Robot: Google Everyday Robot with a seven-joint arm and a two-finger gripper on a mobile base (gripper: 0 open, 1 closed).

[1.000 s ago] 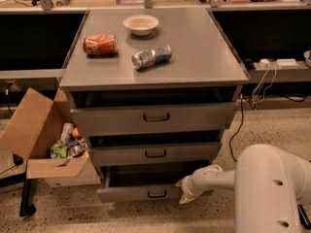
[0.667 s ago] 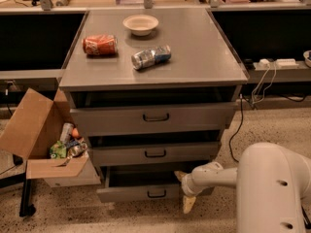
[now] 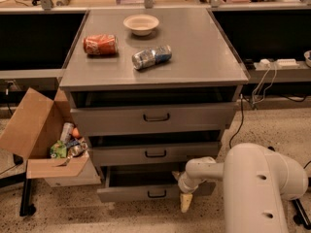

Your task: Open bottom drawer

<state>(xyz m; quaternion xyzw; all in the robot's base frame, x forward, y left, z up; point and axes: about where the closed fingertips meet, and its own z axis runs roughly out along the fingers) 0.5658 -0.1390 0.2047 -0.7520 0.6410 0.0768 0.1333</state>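
bottom drawer [image 3: 126, 193]: lowest of the three in the grey cabinet; its front stands forward of the fronts above, with a dark gap behind it, so it reads as already part-way out
handle [image 3: 156, 193]: small dark bar at the middle of that front, with nothing on it
gripper [image 3: 186, 201]: low near the floor, just in front of the drawer's right half, to the right of the handle and pointing down; it is spread wide open
arm [image 3: 209, 169]: reaches in from the right and is bent low, likely because the drawer sits so close to the floor
progress: judged well along; any further pull would need a hold on the handle or the front's edge
middle drawer [image 3: 121, 155], top drawer [image 3: 112, 118]: similar handles, not the target
bowl [image 3: 141, 24], red can [image 3: 100, 44], crushed can [image 3: 151, 57]: on the cabinet top, well apart from the gripper
cardboard box [image 3: 34, 130]: just beside the cabinet's left side, near the drawer's left corner, a possible snag
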